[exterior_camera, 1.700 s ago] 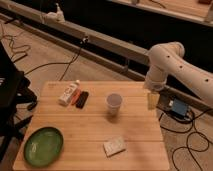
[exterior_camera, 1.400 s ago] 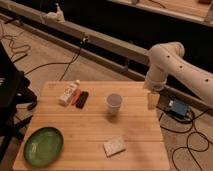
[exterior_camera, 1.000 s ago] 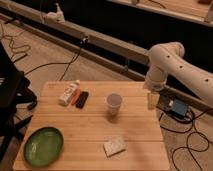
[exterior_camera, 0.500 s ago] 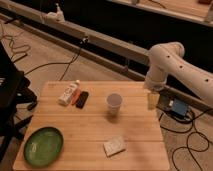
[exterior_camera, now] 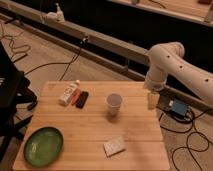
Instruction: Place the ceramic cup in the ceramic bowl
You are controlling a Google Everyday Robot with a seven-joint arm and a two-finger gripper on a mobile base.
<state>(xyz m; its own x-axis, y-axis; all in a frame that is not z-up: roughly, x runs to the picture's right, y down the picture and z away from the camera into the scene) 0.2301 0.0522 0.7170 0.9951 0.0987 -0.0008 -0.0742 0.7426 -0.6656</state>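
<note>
The small white ceramic cup (exterior_camera: 114, 103) stands upright near the middle of the wooden table (exterior_camera: 95, 130). The shallow green ceramic bowl (exterior_camera: 44, 145) lies at the table's front left corner, holding nothing. My gripper (exterior_camera: 152, 100) hangs from the white arm (exterior_camera: 167, 62) over the table's right edge, to the right of the cup and apart from it. It holds nothing that I can see.
A white bottle and a thin red object lie at the back left next to a dark flat object (exterior_camera: 81, 98). A pale rectangular block (exterior_camera: 114, 145) lies in front of the cup. Cables and a blue box (exterior_camera: 178, 108) are on the floor to the right.
</note>
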